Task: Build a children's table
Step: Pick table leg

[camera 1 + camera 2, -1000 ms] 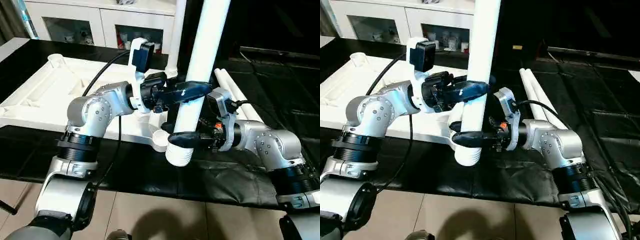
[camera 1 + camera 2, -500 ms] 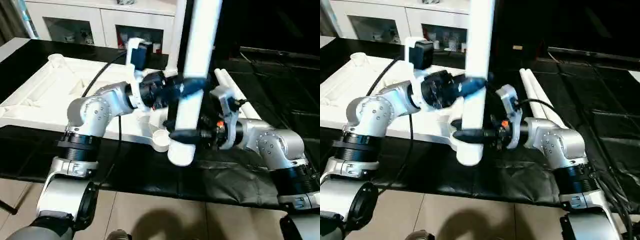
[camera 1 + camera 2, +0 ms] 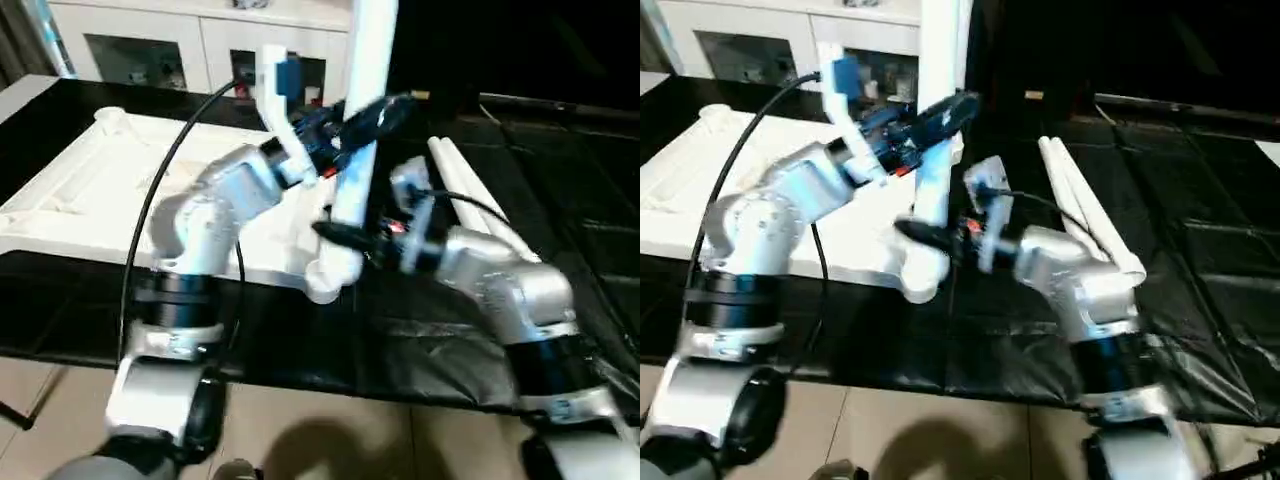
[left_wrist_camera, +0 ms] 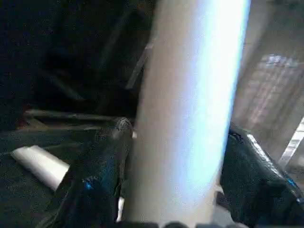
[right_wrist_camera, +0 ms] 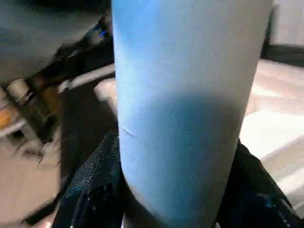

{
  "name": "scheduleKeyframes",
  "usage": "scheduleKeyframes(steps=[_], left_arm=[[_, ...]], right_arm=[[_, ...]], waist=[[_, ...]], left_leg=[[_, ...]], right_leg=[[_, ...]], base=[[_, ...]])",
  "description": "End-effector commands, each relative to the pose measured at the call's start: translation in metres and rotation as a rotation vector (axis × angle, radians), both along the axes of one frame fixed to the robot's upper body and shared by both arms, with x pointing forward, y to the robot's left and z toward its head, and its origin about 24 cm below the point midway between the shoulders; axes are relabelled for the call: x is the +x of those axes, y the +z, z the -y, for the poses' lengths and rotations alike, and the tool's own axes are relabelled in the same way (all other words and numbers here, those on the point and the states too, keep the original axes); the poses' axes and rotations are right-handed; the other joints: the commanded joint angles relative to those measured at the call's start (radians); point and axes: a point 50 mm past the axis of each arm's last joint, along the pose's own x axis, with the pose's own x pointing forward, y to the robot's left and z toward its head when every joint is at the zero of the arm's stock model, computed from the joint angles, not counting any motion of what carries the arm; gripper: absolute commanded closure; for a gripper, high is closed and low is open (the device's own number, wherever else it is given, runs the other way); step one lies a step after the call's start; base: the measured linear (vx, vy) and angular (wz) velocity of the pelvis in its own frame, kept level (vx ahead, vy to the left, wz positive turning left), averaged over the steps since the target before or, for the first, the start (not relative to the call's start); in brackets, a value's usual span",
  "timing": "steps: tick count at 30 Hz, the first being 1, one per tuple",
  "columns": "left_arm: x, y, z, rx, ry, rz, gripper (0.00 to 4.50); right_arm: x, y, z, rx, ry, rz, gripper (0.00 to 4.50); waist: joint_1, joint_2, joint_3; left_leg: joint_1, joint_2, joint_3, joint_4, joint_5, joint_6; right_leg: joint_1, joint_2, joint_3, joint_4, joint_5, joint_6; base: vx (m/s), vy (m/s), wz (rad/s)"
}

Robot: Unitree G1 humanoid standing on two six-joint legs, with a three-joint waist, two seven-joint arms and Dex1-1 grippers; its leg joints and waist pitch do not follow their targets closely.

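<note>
The children's table top (image 3: 80,190) lies upside down on the black mat, ribs up, with a round socket (image 3: 320,288) at its near corner. One white leg (image 3: 355,150) stands almost upright, its lower end at that socket. My right gripper (image 3: 335,232) is shut on the leg's lower part; the leg is packed between its fingers (image 5: 90,190) in the right wrist view. Higher up, my left gripper (image 3: 365,115) stands open around the same leg, its fingers (image 4: 102,166) on either side of it.
Two spare white legs (image 3: 470,185) lie on the black mat (image 3: 560,200) to the right. A white glass-door cabinet (image 3: 150,40) stands behind the table top. Tiled floor (image 3: 300,420) runs along the near edge of the mat.
The leg has swung left and away from me, so its lower end has come to the near corner socket. My left gripper has loosened and moved away from me. My right gripper keeps its hold.
</note>
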Motion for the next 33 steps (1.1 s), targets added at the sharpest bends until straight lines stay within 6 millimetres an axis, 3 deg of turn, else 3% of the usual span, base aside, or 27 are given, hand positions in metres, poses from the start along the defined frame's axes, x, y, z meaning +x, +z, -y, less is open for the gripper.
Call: scheduleKeyframes(steps=[1, 8, 16, 18, 21, 29, 30, 33], left_arm=[[0.003, -0.001, 0.003, 0.045, 0.093, -0.026, 1.47], [0.004, -0.001, 0.006, 0.102, 0.191, -0.003, 2.27], [0.009, 0.0, 0.001, 0.095, 0.262, -0.016, 2.61], [0.01, 0.001, 0.0, 0.091, 0.264, -0.015, 2.65], [0.013, 0.005, -0.005, 0.082, 0.263, -0.005, 2.66], [0.011, 0.009, -0.011, 0.049, 0.097, 0.0, 2.67], [0.011, 0.009, -0.011, 0.049, 0.096, 0.0, 2.67], [0.006, 0.015, -0.012, -0.01, -0.045, 0.0, 2.67]], right_arm=[[0.005, 0.007, 0.0, 0.017, -0.056, 0.024, 2.55], [0.005, 0.006, -0.006, 0.031, -0.094, 0.019, 2.55], [0.005, 0.007, -0.007, 0.047, -0.109, 0.002, 2.55], [0.003, 0.008, -0.006, 0.058, -0.09, 0.0, 1.99], [-0.001, 0.011, -0.003, 0.072, -0.033, 0.011, 1.66], [-0.012, 0.018, 0.021, 0.053, 0.141, 0.01, 1.23], [-0.012, 0.018, 0.021, 0.053, 0.142, 0.01, 0.99], [-0.014, 0.019, 0.031, 0.032, 0.208, -0.004, 0.95]], waist=[[-0.002, -0.011, -0.085], [-0.001, -0.009, -0.085], [-0.001, -0.006, -0.084], [-0.001, -0.006, -0.085], [-0.001, -0.007, -0.084], [0.005, -0.006, -0.086], [0.005, -0.007, -0.086], [0.007, -0.009, -0.085]], left_leg=[[0.013, 0.011, 0.003, -0.061, -0.117, -0.003], [0.014, 0.012, 0.002, -0.062, -0.112, 0.001], [0.016, 0.011, 0.003, -0.062, -0.128, -0.004], [0.015, 0.011, 0.003, -0.062, -0.126, -0.004], [0.014, 0.01, 0.002, -0.062, -0.126, 0.001], [0.014, 0.009, 0.003, -0.058, -0.104, 0.017], [0.015, 0.008, 0.004, -0.058, -0.106, 0.019], [0.014, 0.008, 0.005, -0.056, -0.112, 0.023]], right_leg=[[0.063, -0.065, 0.036, -0.067, -0.179, -0.155], [0.061, -0.064, 0.037, -0.067, -0.169, -0.143], [0.061, -0.064, 0.037, -0.069, -0.168, -0.147], [0.061, -0.064, 0.037, -0.068, -0.165, -0.146], [0.063, -0.063, 0.037, -0.069, -0.161, -0.14], [0.066, -0.062, 0.037, -0.064, -0.128, -0.166], [0.066, -0.061, 0.036, -0.064, -0.128, -0.169], [0.067, -0.064, 0.036, -0.066, -0.15, -0.176]], base=[[0.0, 0.0, 0.0], [0.0, 0.0, 0.0], [0.0, 0.0, 0.0], [0.0, 0.0, 0.0], [0.0, 0.0, 0.0], [0.0, 0.0, 0.0], [0.0, 0.0, 0.0], [0.0, 0.0, 0.0]])
